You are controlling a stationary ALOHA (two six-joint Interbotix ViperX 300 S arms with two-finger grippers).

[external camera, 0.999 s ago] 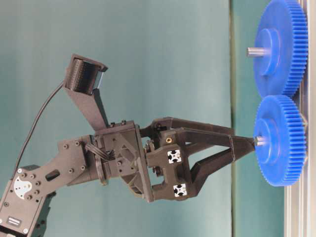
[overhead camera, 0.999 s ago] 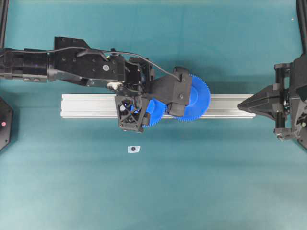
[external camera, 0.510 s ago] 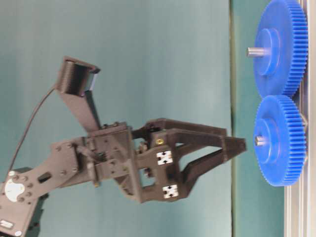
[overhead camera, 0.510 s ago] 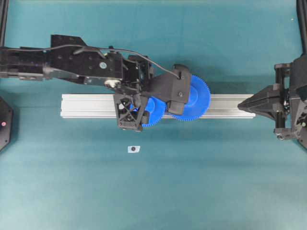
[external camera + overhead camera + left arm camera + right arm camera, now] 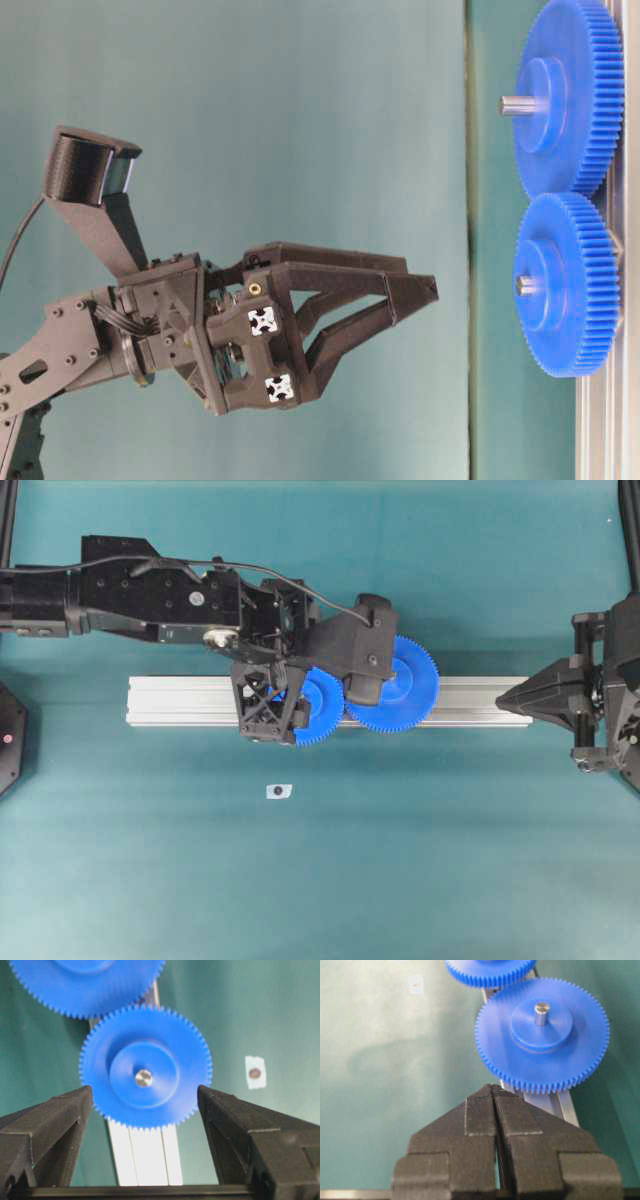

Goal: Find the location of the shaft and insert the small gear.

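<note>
The small gear [image 5: 318,716] [image 5: 167,1042] sits flat on the aluminium rail [image 5: 180,700], its teeth meshing with the larger blue gear [image 5: 412,685] [image 5: 542,1057]. A metal shaft end [image 5: 144,1078] [image 5: 522,285] shows in the centre of its raised hub. My left gripper [image 5: 145,1092] [image 5: 425,293] hovers open above the small gear, well clear of it, with nothing between its fingers. My right gripper [image 5: 505,697] [image 5: 493,1088] is shut and empty at the rail's right end, pointing along it toward the larger gear.
The larger gear has a grey pin [image 5: 541,1012] standing up from its hub. A tiny white square piece with a dark centre [image 5: 279,791] [image 5: 255,1072] lies on the teal table in front of the rail. The left arm [image 5: 120,590] reaches in from the left.
The left gripper has drawn back from the small gear's hub, staying open, and its arm has pulled slightly left. The small gear stays on the rail. The right arm has not moved.
</note>
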